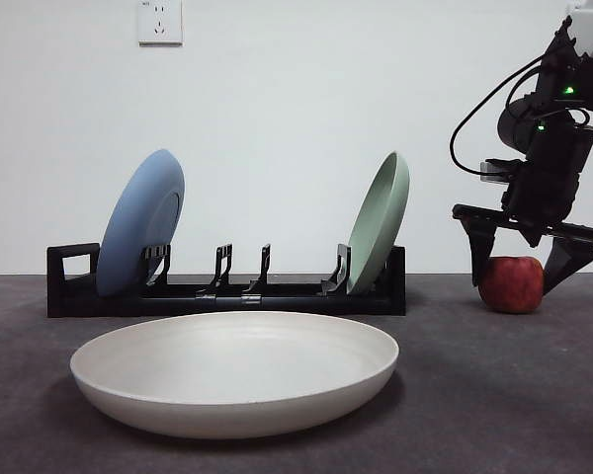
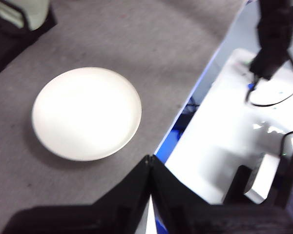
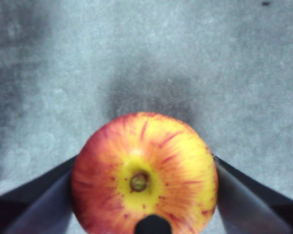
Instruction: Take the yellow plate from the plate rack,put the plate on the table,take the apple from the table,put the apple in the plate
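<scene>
The yellow plate (image 1: 235, 370) (image 2: 86, 113) lies flat on the table (image 1: 484, 395) in front of the plate rack (image 1: 227, 294), with nothing in it. The red apple (image 1: 511, 284) (image 3: 144, 170) stands on the table at the far right. My right gripper (image 1: 515, 286) (image 3: 144, 163) is lowered over it, open, with one jaw on each side of the apple and a small gap showing on one side in the front view. My left gripper (image 2: 149, 168) is shut on nothing and hangs high above the table's edge, away from the plate.
A blue plate (image 1: 138, 232) and a pale green plate (image 1: 381, 232) lean in the rack's end slots. In the left wrist view, the table's edge (image 2: 195, 92) runs close beside the yellow plate, with a white surface and cables beyond it.
</scene>
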Robot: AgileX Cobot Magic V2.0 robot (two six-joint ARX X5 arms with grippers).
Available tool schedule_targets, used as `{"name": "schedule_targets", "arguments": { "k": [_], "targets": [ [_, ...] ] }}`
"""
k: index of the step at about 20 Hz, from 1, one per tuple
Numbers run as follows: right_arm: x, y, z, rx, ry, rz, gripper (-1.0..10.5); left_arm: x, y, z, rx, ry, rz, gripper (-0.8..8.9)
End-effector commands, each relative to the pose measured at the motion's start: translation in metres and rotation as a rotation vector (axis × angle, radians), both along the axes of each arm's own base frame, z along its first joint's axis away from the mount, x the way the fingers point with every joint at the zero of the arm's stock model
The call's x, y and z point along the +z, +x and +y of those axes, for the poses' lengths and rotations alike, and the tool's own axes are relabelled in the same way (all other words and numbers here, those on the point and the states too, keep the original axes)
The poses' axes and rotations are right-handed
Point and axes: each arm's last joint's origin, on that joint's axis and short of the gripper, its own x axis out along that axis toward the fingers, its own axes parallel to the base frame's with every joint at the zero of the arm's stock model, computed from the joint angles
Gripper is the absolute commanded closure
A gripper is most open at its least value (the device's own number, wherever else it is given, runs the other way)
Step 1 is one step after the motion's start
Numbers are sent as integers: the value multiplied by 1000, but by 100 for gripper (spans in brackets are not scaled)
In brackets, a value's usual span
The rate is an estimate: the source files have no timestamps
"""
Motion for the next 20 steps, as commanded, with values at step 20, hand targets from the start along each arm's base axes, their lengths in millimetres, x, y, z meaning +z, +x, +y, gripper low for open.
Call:
{"name": "schedule_targets", "arguments": {
  "k": [20],
  "targets": [
    [176,-221,71,401,48,-114,957,-5,0,4,22,70,6,818]
  ]
}}
